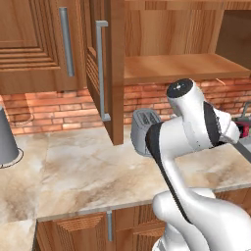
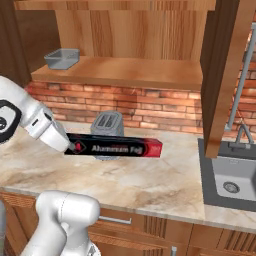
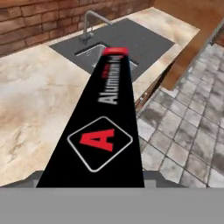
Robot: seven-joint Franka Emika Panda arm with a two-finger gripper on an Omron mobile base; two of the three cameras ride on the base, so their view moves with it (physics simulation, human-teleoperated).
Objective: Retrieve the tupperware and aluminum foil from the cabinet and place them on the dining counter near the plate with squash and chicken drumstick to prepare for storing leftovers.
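- Holding the aluminum foil (image 2: 117, 148) by one end, the gripper (image 2: 74, 147) is closed on the box, up in the air above the stone counter (image 2: 150, 185).
- From the right base view, the foil box lies flat and level. It sticks out sideways from the gripper, toward the sink (image 2: 232, 175).
- Its red end (image 2: 156, 148) points at the sink but does not reach it.
- In the hand view, the aluminum foil (image 3: 105, 131) runs away from the camera, with a big red "A" near us and the red end far off, over the sink (image 3: 113, 48) edge.
- The toaster (image 2: 107, 125) stands on the counter just behind the foil box, by the brick wall (image 2: 150, 105).
- Above the toaster, the cabinet (image 2: 130, 70) is open.
- The tupperware (image 2: 62, 58) sits on the cabinet shelf, at the end far from the sink, well above the foil.
- One cabinet door (image 2: 224, 70) hangs open between the toaster and the sink.
- In the left base view, the toaster (image 1: 143, 128) peeks out from behind the white arm, and an open door with a silver handle (image 1: 102, 68) stands just beside it.
- A faucet (image 3: 89, 22) rises at the back of the sink, next to the brick wall.
- Grey floor tiles (image 3: 188, 131) show past the counter edge beside the sink.
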